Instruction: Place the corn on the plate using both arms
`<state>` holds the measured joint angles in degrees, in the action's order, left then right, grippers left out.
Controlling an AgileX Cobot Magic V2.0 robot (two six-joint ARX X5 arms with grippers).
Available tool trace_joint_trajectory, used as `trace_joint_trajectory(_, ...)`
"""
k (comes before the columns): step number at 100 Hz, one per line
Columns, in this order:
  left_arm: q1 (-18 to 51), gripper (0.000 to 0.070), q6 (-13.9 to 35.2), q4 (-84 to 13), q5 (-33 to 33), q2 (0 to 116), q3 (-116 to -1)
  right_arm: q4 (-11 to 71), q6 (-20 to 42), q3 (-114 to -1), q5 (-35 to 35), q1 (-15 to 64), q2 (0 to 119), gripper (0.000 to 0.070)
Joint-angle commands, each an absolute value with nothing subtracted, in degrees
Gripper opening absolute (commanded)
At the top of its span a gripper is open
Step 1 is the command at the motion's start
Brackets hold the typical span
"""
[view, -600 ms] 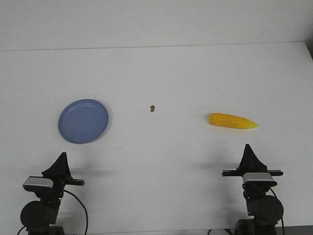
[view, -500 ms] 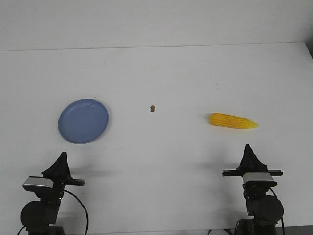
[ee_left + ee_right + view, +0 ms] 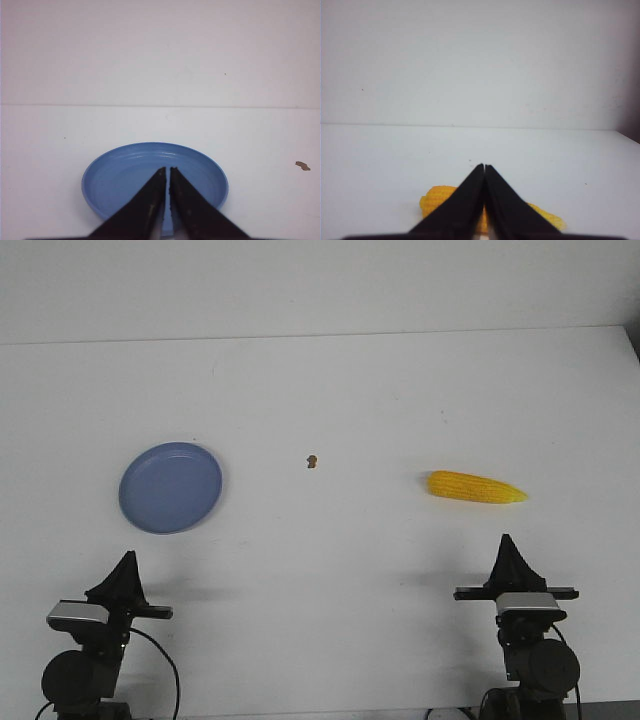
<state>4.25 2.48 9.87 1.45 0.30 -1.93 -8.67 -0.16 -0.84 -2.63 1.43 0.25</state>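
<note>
The yellow corn (image 3: 476, 487) lies on the white table at the right, its pointed end to the right. It also shows in the right wrist view (image 3: 436, 200), partly hidden behind the fingers. The blue plate (image 3: 171, 487) sits empty at the left and shows in the left wrist view (image 3: 120, 172). My left gripper (image 3: 127, 558) is shut and empty, near the table's front edge, short of the plate; it also shows in the left wrist view (image 3: 167, 170). My right gripper (image 3: 506, 540) is shut and empty, just in front of the corn; it also shows in the right wrist view (image 3: 484, 166).
A tiny brown speck (image 3: 312, 461) lies on the table between plate and corn; it also shows in the left wrist view (image 3: 302, 165). The table's back edge meets a white wall. The table's right edge shows at the far right.
</note>
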Motion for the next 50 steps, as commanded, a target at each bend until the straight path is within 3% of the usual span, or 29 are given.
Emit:
trace_joint_trajectory(1,4.3,0.0012,2.6,10.8,1.5,0.3,-1.0,-9.4,0.2,-0.7,-2.6,1.4,0.1,0.0007)
trace_joint_trajectory(29,4.2,0.0012,2.6,9.7,1.3,0.3,-5.2,-14.4,1.1,-0.8,-2.3,1.4,0.1,0.0007)
trace_joint_trajectory(50,4.2,0.0012,4.3,0.1,0.6,3.2,-15.5,-13.9,1.3,-3.5,0.3,1.4,0.1,0.0007)
